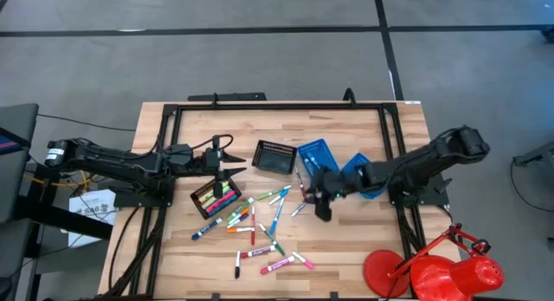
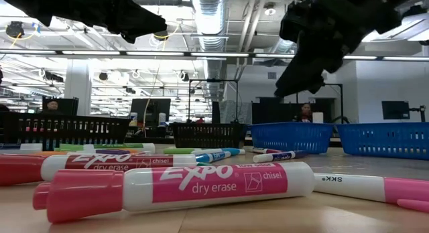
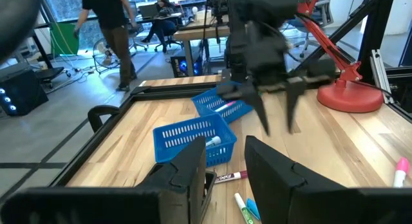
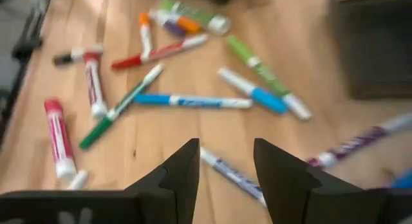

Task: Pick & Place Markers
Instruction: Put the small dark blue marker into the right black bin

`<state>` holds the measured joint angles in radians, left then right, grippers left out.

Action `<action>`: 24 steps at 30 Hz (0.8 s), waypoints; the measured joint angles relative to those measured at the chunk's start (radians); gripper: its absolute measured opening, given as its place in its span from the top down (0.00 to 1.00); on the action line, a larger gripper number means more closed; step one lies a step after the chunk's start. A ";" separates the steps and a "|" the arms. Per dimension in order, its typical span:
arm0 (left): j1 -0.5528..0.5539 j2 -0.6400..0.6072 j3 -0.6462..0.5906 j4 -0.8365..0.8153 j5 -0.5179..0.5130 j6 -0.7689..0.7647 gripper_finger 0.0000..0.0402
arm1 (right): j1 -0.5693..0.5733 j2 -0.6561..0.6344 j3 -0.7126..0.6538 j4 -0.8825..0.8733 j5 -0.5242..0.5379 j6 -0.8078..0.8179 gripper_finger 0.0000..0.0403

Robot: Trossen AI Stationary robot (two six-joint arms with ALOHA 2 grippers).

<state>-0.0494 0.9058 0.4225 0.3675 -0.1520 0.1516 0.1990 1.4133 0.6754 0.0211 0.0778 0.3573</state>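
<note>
Many markers (image 1: 260, 223) in pink, green, blue, orange, red and white lie flat and scattered on the wooden table's near middle. The low view shows them up close, with a pink one (image 2: 174, 186) nearest. My right gripper (image 1: 318, 201) hovers open above their right edge. In the right wrist view its gap (image 4: 225, 163) stands over a white marker with a dark cap (image 4: 232, 176), not touching it. My left gripper (image 1: 229, 158) is open and raised above a black tray (image 1: 216, 198) that holds several markers. The left wrist view shows its open fingers (image 3: 225, 169) empty.
A second black tray (image 1: 275, 156) and two blue mesh trays (image 1: 313, 154) (image 1: 362, 176) stand toward the far middle; the blue ones hold a marker or two (image 3: 225, 107). A red lamp-like object (image 1: 433, 271) sits at the near right corner. A black frame (image 1: 164, 128) rims the table.
</note>
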 joint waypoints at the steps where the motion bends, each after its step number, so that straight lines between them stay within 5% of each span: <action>1: 0.000 0.000 0.000 0.000 0.000 0.000 0.74 | 0.018 0.027 0.000 0.017 0.005 -0.020 0.66; 24: 0.000 0.000 0.000 0.000 0.000 0.000 0.74 | -0.001 0.424 0.220 -0.149 -0.032 -0.288 0.67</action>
<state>-0.0498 0.9062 0.4229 0.3672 -0.1520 0.1516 0.1977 1.8378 0.8950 -0.1278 0.0453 0.0690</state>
